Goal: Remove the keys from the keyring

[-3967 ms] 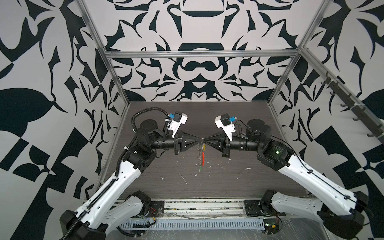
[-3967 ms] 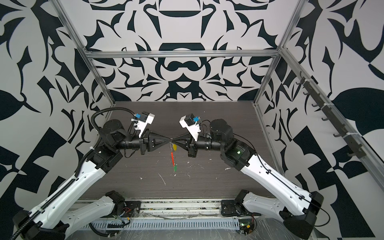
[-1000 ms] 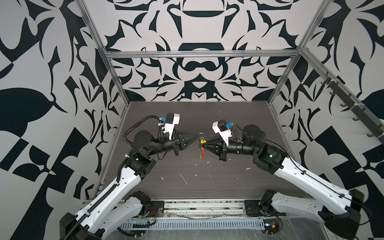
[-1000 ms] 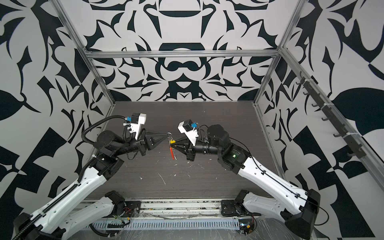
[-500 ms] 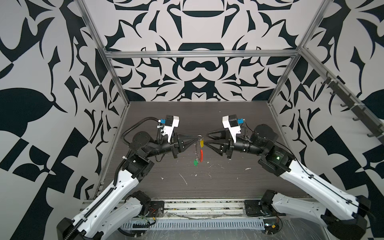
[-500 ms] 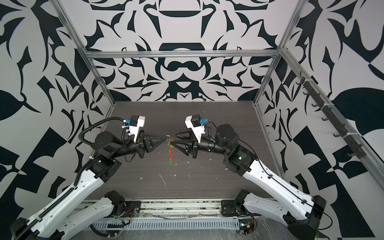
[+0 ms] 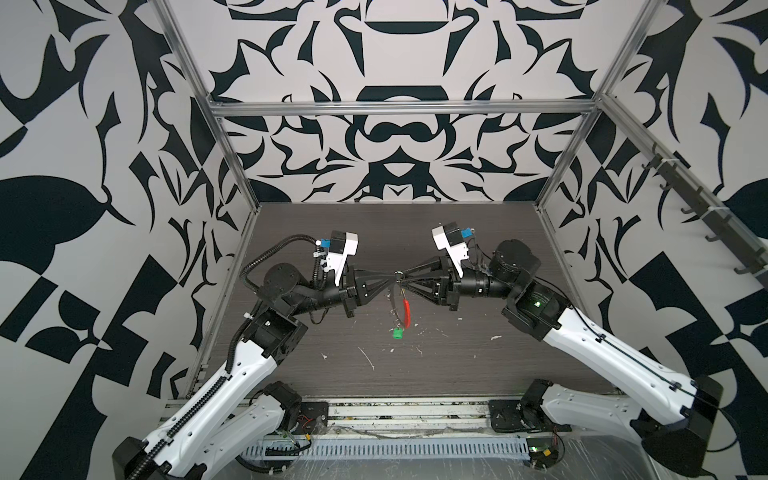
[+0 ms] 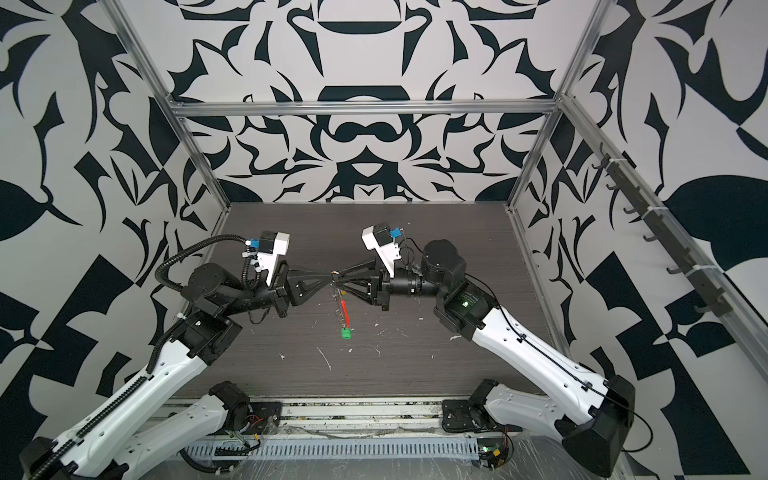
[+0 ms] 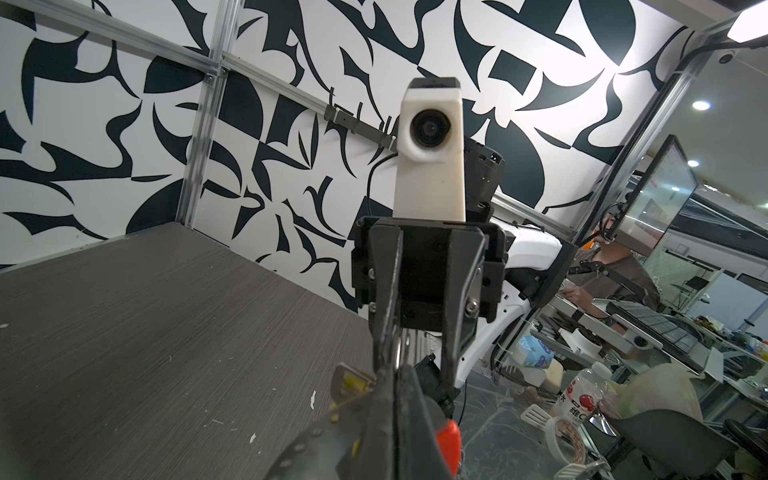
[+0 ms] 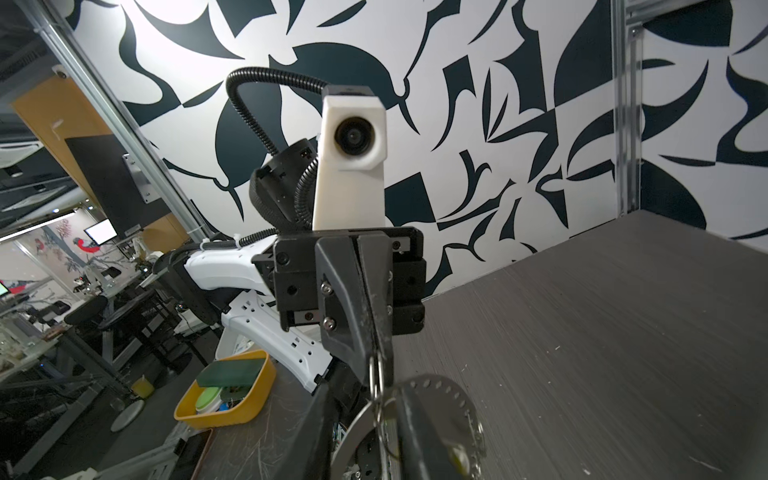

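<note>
Neither key looks freed. The left end effector (image 7: 391,276) is clenched on the top of the large thin grey metal hoop with a red sleeve (image 7: 406,309), above the dark wood-grain surface's (image 7: 478,365) middle. The green-headed key (image 7: 398,333) hangs at its low end, the yellow-headed key (image 9: 350,380) by the tips. Whether the right end effector (image 7: 405,279) grasps anything, I cannot tell.

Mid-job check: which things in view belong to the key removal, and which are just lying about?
Job: keyring, held up by left pincer; green key at its lower end; yellow key.
Lying about: white scraps on the table.
</note>
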Tool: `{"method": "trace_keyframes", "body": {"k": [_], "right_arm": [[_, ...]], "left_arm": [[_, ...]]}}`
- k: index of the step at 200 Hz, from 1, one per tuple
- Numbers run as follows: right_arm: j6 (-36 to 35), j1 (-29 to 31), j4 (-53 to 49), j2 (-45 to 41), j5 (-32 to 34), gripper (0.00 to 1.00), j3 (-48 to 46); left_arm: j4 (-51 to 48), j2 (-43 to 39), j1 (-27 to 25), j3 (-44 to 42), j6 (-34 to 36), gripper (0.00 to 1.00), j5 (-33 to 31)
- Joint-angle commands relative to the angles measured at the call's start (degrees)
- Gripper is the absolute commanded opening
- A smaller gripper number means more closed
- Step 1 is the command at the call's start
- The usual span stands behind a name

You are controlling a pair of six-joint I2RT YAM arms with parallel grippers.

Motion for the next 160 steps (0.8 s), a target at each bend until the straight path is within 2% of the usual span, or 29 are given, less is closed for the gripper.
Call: {"method": "trace_keyframes", "body": {"k": [1,81,100,116,125,142,160], "right_arm": [[0.51,-0.09,2.64,-0.76,-1.64,0.22,1.77],[-1.48,-0.2,-0.3,0.01,0.28,0.0,2.21],[-3.37,-0.33,-3.73,-0.27,1.07,0.0,3.03],[-5.98,-0.37,-8.38,-0.58,2.35,0.0,4.23],[-7.74,-0.37,-11.23,-0.76,2.9,0.0,5.11],[-11.29,-0.35,-18.01,-0.38,3.61,0.0,7.83],[-14.31,-0.37,-24.46,0.8,3.49,0.0,10.91]], "left_arm": [[0.83,-0.48,0.07,0.45,0.69,0.0,0.65],[0.69,0.22,0.07,0.91,-0.13,0.0,1.44],[-1.8,-0.02,0.12,1.71,0.26,0.0,1.39],[-5.74,-0.28,0.07,2.76,1.66,0.3,1.34],[-7.32,-0.24,0.07,3.25,1.92,0.41,1.86],[-10.87,0.75,0.07,5.07,2.89,0.48,4.01],[-15.66,2.55,0.07,7.37,4.34,0.49,5.94]]}}
